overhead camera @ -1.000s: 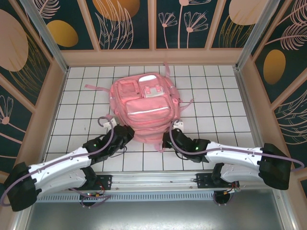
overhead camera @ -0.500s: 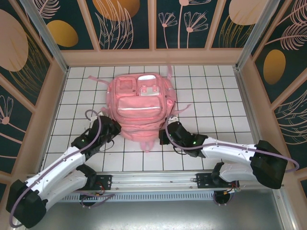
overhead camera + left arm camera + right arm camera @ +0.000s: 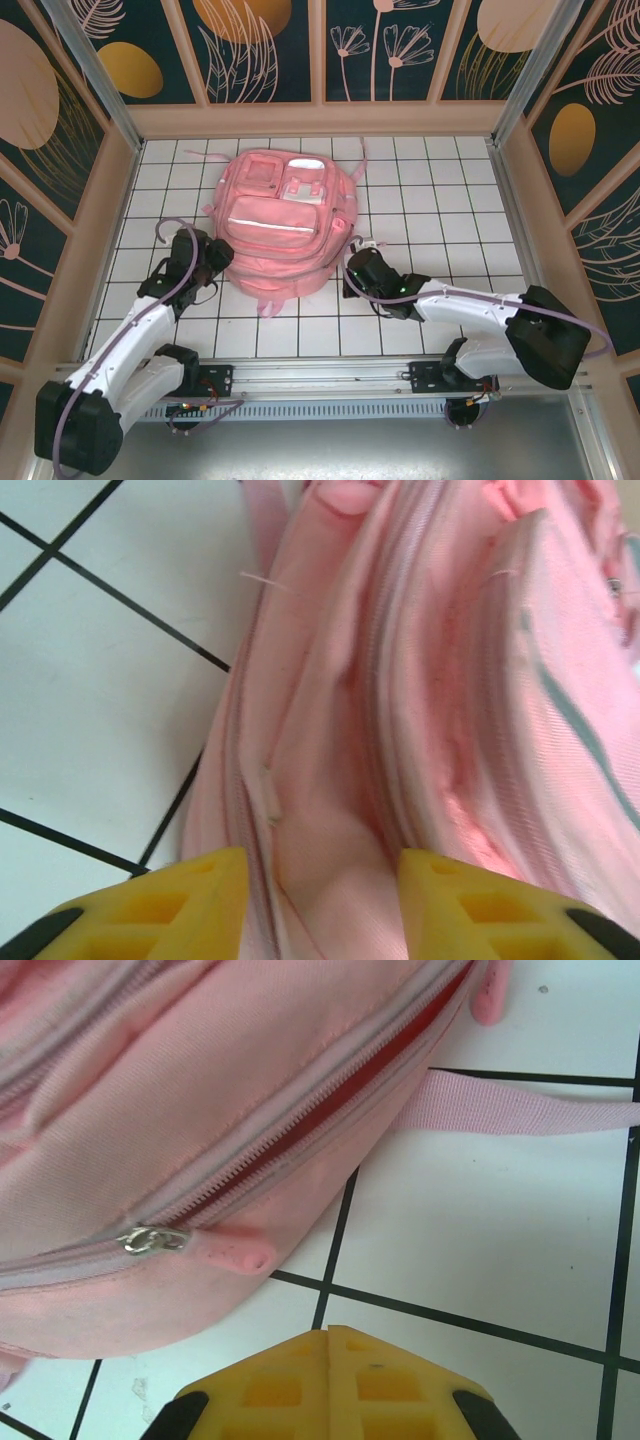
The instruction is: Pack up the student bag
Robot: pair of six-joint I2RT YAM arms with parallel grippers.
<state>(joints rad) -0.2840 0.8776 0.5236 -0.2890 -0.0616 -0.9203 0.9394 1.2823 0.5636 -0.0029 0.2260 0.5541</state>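
The student bag, a large pink backpack with white patches, lies front up in the middle of the tiled table. My left gripper is at its left side. In the left wrist view its yellow fingers stand apart, open, with the bag's pink fabric bulging between them. My right gripper sits by the bag's lower right edge, shut and empty over a white tile. Just ahead of it are a silver zipper pull with a pink tab and a partly open zipper showing red inside.
A pink strap lies flat on the tiles to the right of the bag, and another trails toward the near edge. Wooden walls enclose the white gridded table. Bare tiles stretch to the right.
The left gripper's jaws went from shut to open, and the left arm swung left and farther out. The bag shifted left, turning slightly. The right gripper barely moved, still shut.
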